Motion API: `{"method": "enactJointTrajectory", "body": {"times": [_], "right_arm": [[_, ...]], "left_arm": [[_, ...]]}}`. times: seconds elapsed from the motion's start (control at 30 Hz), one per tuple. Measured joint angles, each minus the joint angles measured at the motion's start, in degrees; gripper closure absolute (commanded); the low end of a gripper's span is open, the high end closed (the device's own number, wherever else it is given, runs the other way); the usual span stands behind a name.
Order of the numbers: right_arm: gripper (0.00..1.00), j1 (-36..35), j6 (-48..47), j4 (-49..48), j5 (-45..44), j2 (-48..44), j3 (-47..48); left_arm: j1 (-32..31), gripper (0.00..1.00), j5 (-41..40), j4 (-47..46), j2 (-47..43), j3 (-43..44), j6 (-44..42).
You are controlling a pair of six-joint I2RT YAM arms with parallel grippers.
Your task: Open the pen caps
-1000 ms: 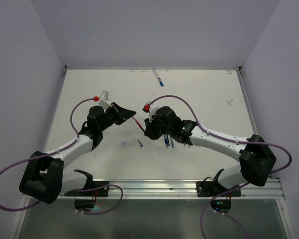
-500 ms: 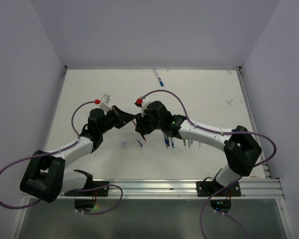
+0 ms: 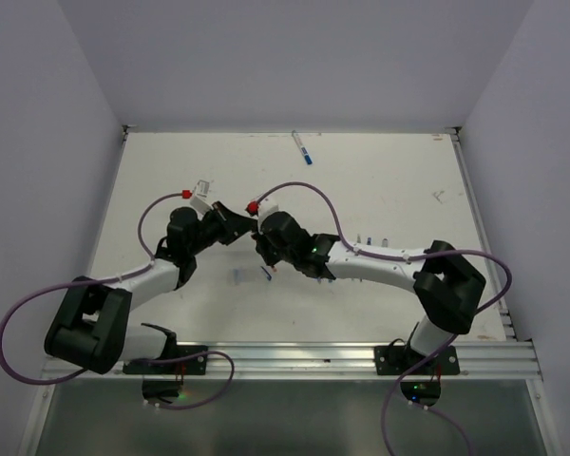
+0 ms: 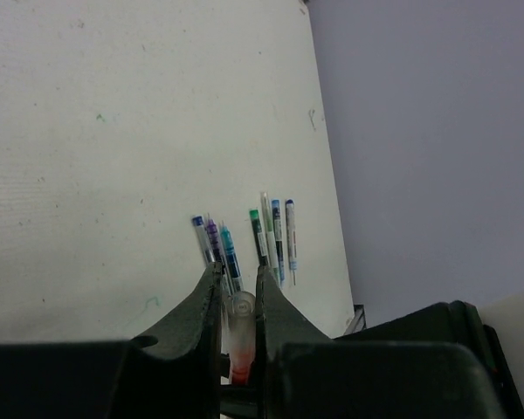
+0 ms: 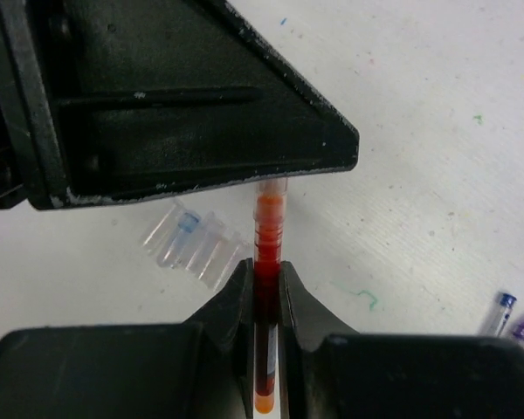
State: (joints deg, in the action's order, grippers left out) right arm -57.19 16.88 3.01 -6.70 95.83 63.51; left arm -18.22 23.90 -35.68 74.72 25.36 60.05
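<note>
Pen caps [image 5: 192,249] are lying loose beside the red pen [image 5: 268,218], which left gripper [image 4: 237,278] and right gripper [image 5: 265,272] are both clamping, its cap apparently not yet off.

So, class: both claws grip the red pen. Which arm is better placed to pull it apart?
Probably the right. The red pen lies lengthwise in the right claw, so drawing straight back pulls along it. The left claw crosses the pen's clear end and can simply hold.

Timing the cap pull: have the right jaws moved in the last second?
Yes: from above, the right jaws slid left relative to the lone pen at the far edge.
</note>
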Motion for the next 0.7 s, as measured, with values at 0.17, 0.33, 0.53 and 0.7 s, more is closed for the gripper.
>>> {"method": "enactJointTrajectory", "body": {"times": [0.17, 0.33, 0.53, 0.7], "right_arm": [[1.00, -6.93, 0.02, -1.66, -17.53, 0.90, -0.90], [1.00, -12.26, 0.13, 0.44, -26.16, 0.96, -3.78], [1.00, -13.84, 0.28, 3.72, -28.44, 0.20, -9.97], [1.00, -9.90, 1.77, 4.94, -27.21, -2.10, -10.71]], "left_arm": [[2.38, 1.00, 5.42, -1.36, 2.10, 0.13, 1.86], [7.50, 1.00, 7.13, -8.81, 4.48, 1.70, 7.96], [11.54, 1.00, 8.02, -21.66, 5.09, 0.74, 14.49], [12.28, 1.00, 6.36, -9.07, -0.42, 0.68, 5.60]]}}
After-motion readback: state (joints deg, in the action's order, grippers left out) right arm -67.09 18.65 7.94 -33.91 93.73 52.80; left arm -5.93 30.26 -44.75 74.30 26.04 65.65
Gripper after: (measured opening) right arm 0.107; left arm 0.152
